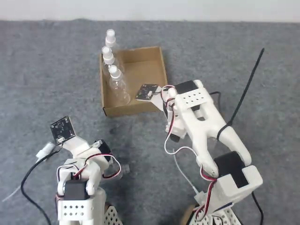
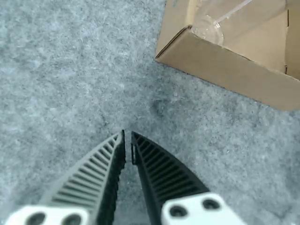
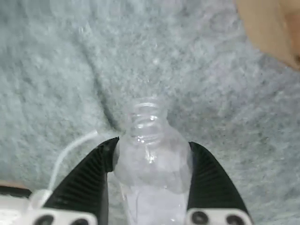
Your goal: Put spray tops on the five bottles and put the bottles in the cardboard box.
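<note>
The cardboard box [image 1: 140,63] stands at the table's far middle, with three clear bottles [image 1: 117,82] wearing white spray tops upright along its left wall. My right gripper [image 3: 152,145] is shut on a clear bottle [image 3: 150,161] whose threaded neck is bare. It is held low over the carpet, just off the box's front right corner [image 3: 272,28]. In the high view the right arm [image 1: 192,110] hides that bottle. My left gripper [image 2: 127,136] is shut on nothing, low over the carpet and pointing at the box [image 2: 225,65] from the near left.
Grey carpet [image 1: 56,70] covers the table. A small clear object [image 1: 123,169] lies beside the left arm [image 1: 82,157]. Thin white wires [image 1: 180,152] trail under the right arm. A black cable [image 1: 248,84] rises at the right.
</note>
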Motion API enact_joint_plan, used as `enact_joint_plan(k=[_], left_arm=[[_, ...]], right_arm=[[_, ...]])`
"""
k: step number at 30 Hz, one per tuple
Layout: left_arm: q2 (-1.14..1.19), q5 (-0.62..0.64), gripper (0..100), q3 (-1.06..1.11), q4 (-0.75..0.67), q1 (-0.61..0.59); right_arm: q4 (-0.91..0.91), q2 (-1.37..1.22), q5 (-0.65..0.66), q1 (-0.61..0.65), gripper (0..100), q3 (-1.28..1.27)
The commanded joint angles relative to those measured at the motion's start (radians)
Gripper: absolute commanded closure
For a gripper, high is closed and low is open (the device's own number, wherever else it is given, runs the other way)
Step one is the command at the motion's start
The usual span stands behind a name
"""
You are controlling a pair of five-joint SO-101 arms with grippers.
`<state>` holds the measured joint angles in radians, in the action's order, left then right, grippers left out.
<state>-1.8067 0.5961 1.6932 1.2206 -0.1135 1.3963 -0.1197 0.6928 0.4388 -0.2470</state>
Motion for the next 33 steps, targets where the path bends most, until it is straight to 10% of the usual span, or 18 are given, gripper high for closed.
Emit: enact_joint_plan(k=[1,33], left_arm=[[-0.017,0.003,98,-0.008,0.009,0.005],[-0.017,0.003,98,-0.008,0.009,0.005]], right_arm=[[0.016,0.019,-0.141,0.015,92.4,0.058],[-0.022,0.582,-0.462,0.042,92.2,-0.189]])
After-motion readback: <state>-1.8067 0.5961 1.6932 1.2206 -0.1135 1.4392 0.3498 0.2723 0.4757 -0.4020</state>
